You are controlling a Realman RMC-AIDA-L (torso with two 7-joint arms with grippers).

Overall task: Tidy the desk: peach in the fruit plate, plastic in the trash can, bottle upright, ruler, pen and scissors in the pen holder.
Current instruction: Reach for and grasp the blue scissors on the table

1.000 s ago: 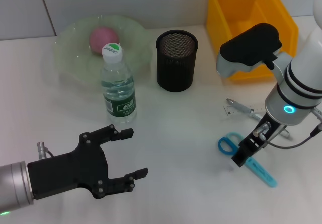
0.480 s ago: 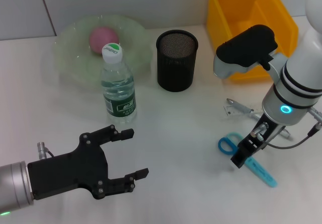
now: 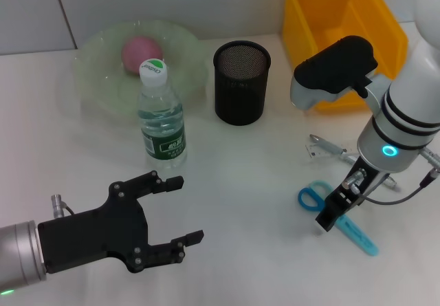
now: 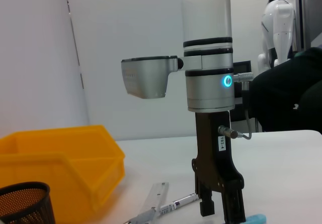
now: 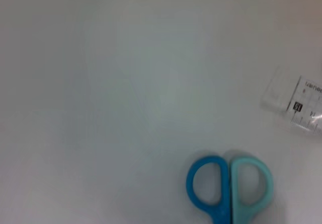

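Observation:
The pink peach lies in the pale green fruit plate. A bottle with a white cap stands upright in front of the plate. The black mesh pen holder is at the centre back. Blue scissors lie at the right front, with the clear ruler and a pen behind them. My right gripper points down just over the scissors near their handles. Near the front left, my left gripper hovers open and holds nothing.
A yellow bin stands at the back right, behind the right arm. The pen holder's rim shows in the left wrist view too. White tabletop lies between the two grippers.
The right arm has stayed almost still over the scissors. The left arm and all the objects have stayed where they were.

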